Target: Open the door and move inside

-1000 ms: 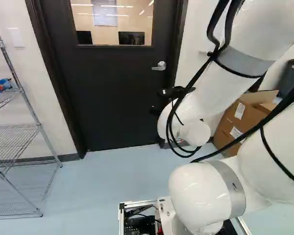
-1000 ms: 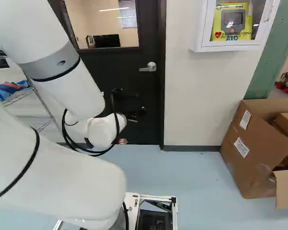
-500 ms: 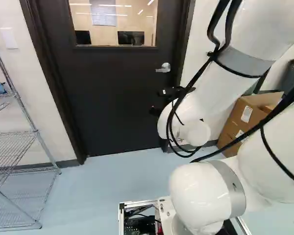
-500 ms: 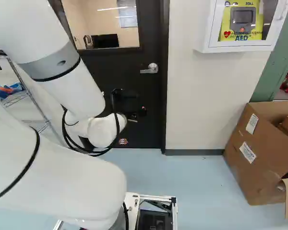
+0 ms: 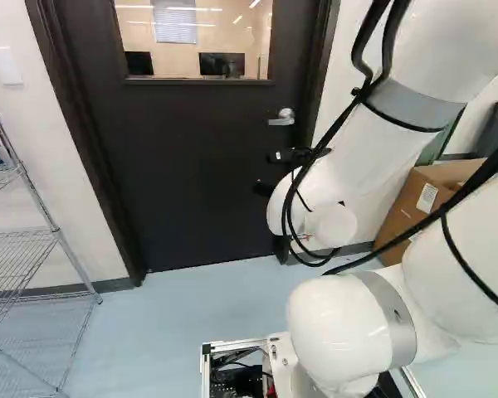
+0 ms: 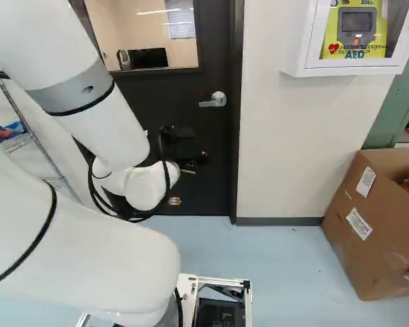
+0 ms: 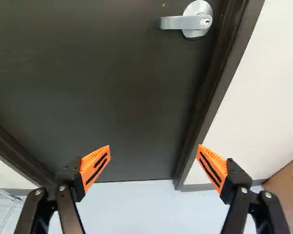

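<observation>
In the left base view my gripper [image 5: 270, 172] is partly hidden by the arm's wrist, in front of the dark door [image 5: 183, 166]. The wrist view shows the gripper [image 7: 154, 158] wide open, nothing between its orange-padded fingers. Ahead of it stands the door [image 7: 97, 87], which is shut in its frame. A silver lever handle [image 7: 185, 22] sits near the door's edge, beyond the fingers and touching neither. The same handle [image 6: 213, 100] shows above the gripper in the right base view.
A wire shelf [image 5: 21, 240] stands left of the door. At the right are an open cardboard box [image 6: 378, 225] and a wall-mounted AED cabinet [image 6: 358, 68]. The dark door frame [image 7: 217, 73] borders the white wall.
The base has moved closer to the door, and the scene has shifted and grown in both base views. The arm holds its pose against its lowest joint.
</observation>
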{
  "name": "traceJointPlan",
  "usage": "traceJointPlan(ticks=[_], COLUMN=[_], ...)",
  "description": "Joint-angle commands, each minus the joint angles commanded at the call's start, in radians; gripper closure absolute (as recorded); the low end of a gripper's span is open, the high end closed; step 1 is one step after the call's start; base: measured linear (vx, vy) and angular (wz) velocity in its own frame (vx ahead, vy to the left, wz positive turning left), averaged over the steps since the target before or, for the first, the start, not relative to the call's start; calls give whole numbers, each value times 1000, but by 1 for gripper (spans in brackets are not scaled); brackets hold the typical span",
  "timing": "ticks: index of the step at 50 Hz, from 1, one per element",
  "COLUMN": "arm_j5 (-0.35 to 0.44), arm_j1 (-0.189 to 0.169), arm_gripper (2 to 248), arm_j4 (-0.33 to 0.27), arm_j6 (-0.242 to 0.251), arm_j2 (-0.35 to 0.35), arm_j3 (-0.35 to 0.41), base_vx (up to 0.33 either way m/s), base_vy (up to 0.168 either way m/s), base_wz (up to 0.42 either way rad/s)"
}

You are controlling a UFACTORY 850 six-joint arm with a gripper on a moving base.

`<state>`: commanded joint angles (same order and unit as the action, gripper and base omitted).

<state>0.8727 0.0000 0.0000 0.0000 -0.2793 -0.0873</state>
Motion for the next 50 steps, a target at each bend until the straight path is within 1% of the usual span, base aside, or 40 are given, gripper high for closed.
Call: traceJointPlan(ticks=[44,50], arm_j5=[0,0], arm_j1=[0,0], arm_gripper=[3,3], arm_j4=[0,0], arm_j6=[0,0], arm_j2=[0,8], arm_j3=[0,-7], base_vx=[64,19], base_vy=[1,1], base_wz=[-7,-3])
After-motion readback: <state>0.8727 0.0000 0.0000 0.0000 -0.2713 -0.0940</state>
